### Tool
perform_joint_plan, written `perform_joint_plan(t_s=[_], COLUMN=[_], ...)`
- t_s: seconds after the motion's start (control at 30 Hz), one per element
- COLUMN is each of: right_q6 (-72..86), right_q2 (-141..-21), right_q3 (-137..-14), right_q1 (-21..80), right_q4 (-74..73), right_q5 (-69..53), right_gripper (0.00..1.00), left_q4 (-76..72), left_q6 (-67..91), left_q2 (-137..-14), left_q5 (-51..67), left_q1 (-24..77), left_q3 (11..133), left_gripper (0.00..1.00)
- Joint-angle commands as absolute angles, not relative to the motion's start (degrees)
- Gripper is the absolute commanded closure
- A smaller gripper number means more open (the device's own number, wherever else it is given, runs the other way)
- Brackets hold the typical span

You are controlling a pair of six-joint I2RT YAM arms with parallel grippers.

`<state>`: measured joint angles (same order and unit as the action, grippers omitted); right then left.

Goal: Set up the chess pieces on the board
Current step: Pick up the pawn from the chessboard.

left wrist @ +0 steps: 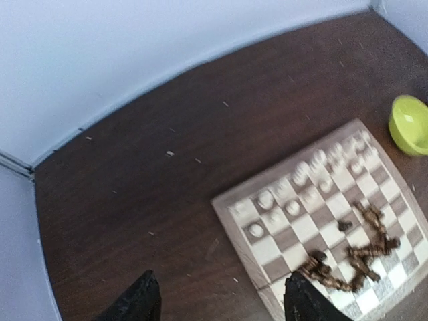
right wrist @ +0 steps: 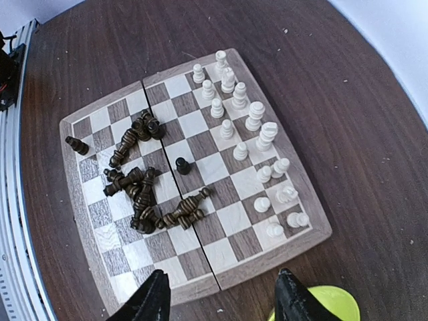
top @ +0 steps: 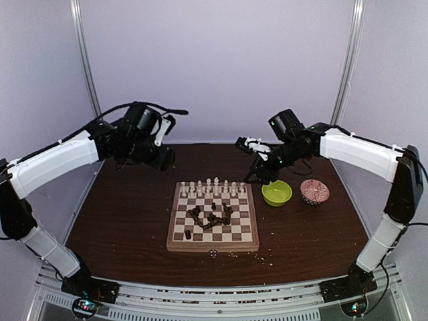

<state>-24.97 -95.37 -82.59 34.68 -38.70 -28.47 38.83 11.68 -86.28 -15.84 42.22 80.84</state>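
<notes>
My right gripper (right wrist: 222, 275) hangs spread wide, nothing between its fingers, and the near edge of the board (right wrist: 234, 217) shows in the gap. Ahead to the left lies a heap of dark pieces (right wrist: 144, 194) that is too tangled to count, with two lone dark pieces (right wrist: 182, 164) upright. To the right, sixteen white pieces (right wrist: 241, 127) stand in two rows along that edge. One lime bowl (right wrist: 328, 304) sits beside my right finger, and one red bowl (top: 314, 191) lies past it. My left gripper (left wrist: 221, 281) is also spread and empty. It hangs over the bare table (left wrist: 134, 200), with the board ahead on its right.
</notes>
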Motion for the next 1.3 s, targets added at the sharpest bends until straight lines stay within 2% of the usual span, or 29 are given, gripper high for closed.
perform_joint_plan(t_s=[0.0, 0.3, 0.6, 1.0, 1.27], right_q6=[-22.0, -22.6, -21.9, -20.8, -20.3], right_q2=[-106.0, -119.2, -125.5, -130.1, -132.6], right_q3=[-91.9, -104.0, -109.0, -113.3, -116.2], right_q1=[39.3, 46.4, 48.2, 48.4, 48.5], right_q4=[-44.2, -49.3, -51.2, -51.3, -52.6], right_q5=[-24.0, -16.3, -13.2, -14.7, -16.7], right_gripper=[0.47, 0.51, 0.52, 0.61, 0.75], left_q4=[27.5, 23.0, 24.8, 26.0, 26.7], left_q6=[8.1, 9.6, 9.5, 9.5, 9.5], left_q2=[-83.0, -80.4, -77.3, -78.6, -80.5], left_q5=[-19.1, -13.8, -13.8, -11.4, -11.2], left_q1=[37.4, 29.7, 29.5, 29.5, 29.5], left_q3=[83.8, 78.3, 79.0, 79.7, 80.2], left_gripper=[0.34, 0.35, 0.36, 0.36, 0.36])
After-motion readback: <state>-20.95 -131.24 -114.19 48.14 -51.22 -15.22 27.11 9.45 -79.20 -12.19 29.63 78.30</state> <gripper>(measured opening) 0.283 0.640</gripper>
